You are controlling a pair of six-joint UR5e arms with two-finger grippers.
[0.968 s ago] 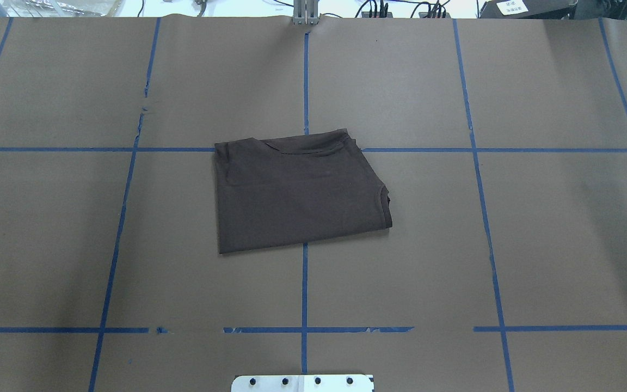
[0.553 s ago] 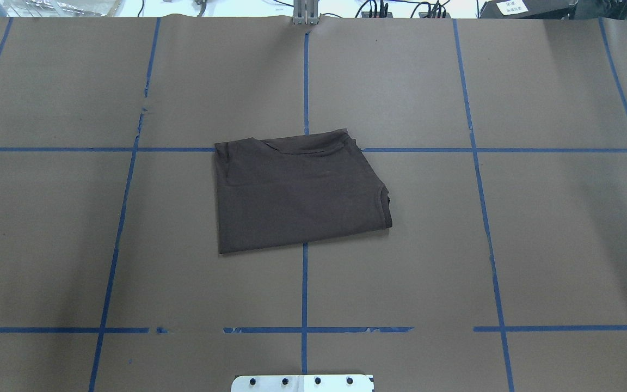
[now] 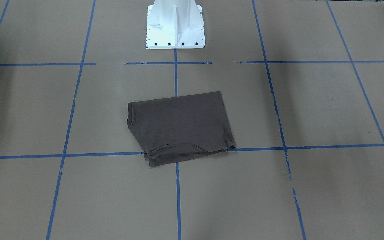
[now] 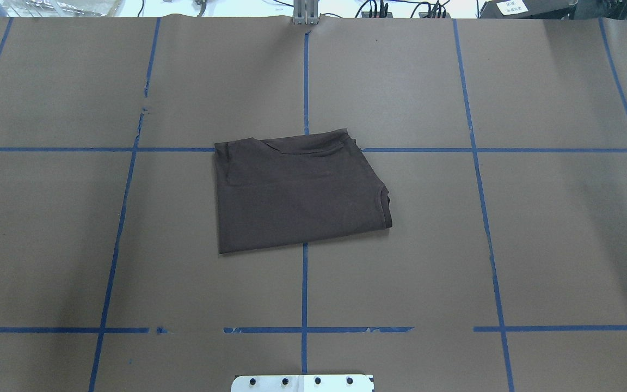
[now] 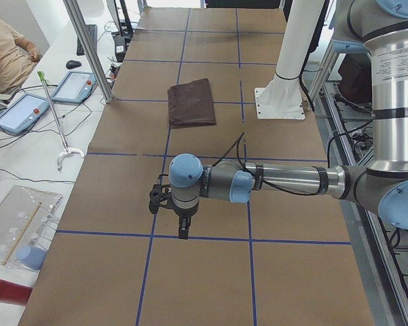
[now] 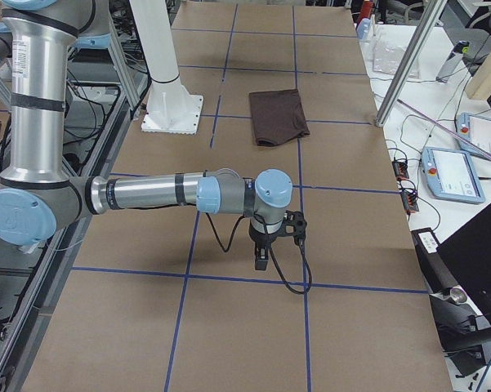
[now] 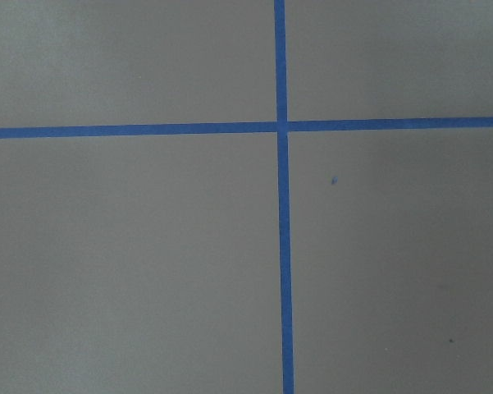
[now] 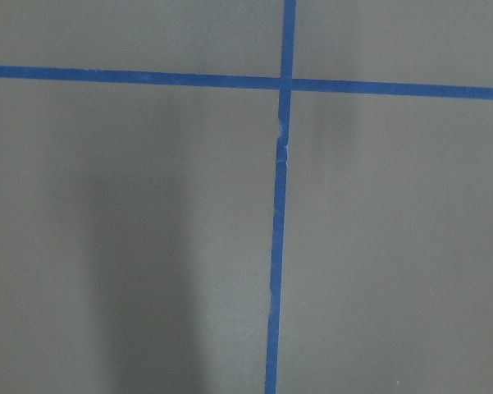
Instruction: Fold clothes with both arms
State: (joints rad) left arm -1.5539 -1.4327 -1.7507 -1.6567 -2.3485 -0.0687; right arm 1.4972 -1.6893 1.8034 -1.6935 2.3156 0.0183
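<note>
Left fingers (image 5: 183, 229) point straight down, well above the brown counter (image 4: 509, 245) and near a crossing of the blue tape lines (image 7: 283, 246). Only a side view shows them, so I cannot tell how far apart they stand, but they hold nothing. Behind them the left arm (image 5: 285, 180) stretches out level from the robot's side. Right fingers (image 6: 261, 260) hang the same way at the other end of the counter, and I cannot tell their opening either. The right arm (image 6: 143, 194) also lies level.

Well apart from both, the T-shirt (image 4: 297, 190) lies flat at the middle of the counter. It is folded to a rough rectangle over a tape crossing, in front of the white pedestal (image 3: 175, 23). Its curved collar edge is on the side away from the pedestal.
</note>
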